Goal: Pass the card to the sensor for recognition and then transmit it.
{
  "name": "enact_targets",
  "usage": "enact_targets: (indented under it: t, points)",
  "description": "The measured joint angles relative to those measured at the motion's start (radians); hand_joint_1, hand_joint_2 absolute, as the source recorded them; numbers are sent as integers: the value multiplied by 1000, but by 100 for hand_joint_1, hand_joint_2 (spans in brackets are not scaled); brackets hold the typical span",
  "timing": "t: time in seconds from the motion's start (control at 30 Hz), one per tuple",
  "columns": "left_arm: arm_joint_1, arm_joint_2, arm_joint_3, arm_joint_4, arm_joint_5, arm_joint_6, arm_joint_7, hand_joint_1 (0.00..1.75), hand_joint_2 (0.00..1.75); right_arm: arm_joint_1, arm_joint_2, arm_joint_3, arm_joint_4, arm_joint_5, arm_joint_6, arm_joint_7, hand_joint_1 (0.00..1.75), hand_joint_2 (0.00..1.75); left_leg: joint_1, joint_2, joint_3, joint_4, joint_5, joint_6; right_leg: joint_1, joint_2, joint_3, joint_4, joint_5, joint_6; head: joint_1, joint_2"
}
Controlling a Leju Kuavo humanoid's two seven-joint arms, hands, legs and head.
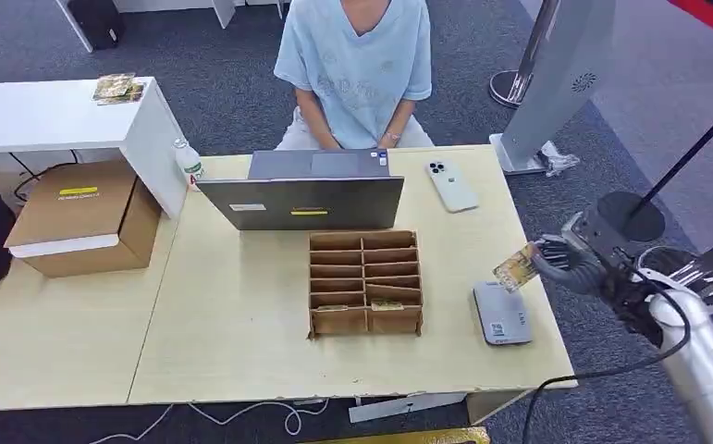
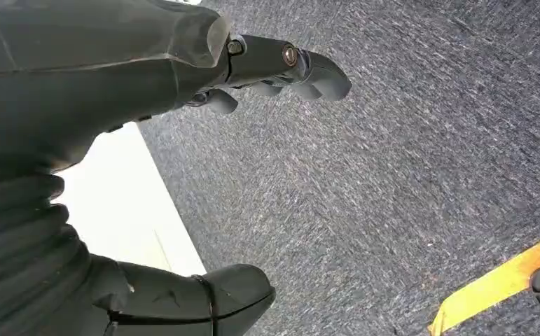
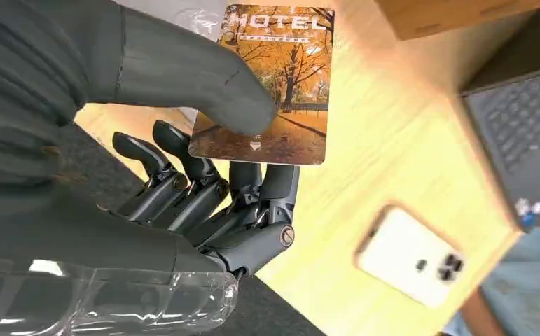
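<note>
above sensor [image 1: 501, 314], right robot hand [image 1: 563, 261] pinches card [image 1: 515, 268].

Table [image 1: 241, 314] bears laptop [image 1: 306, 196], phone [image 1: 450, 185], organizer [image 1: 365, 282], sensor [image 1: 501, 314].

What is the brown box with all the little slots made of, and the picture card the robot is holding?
The brown slotted box looks like matte cardboard: dull brown, thin flat dividers. The autumn-picture hotel card seems to be glossy plastic, perhaps coated paper: stiff, with a slight sheen.
</note>
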Motion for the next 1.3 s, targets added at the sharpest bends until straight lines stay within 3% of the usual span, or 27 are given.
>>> enact_targets:
  t: [0.5, 1.3]
  points:
    - [0, 0, 0, 0, -1, 1, -6, 0, 175, 50, 1, -19, 110, 36, -33, -23, 175, 175, 0, 0, 0, 0, 0, 0, 0, 0, 0, 0, 0, 0, 0, 0]
    - [-3, 0, 0, 0, -1, -3, -9, 0, 175, 77, 26, -42, 117, 78, -1, -24, 175, 175, 0, 0, 0, 0, 0, 0, 0, 0, 0, 0, 0, 0, 0, 0]
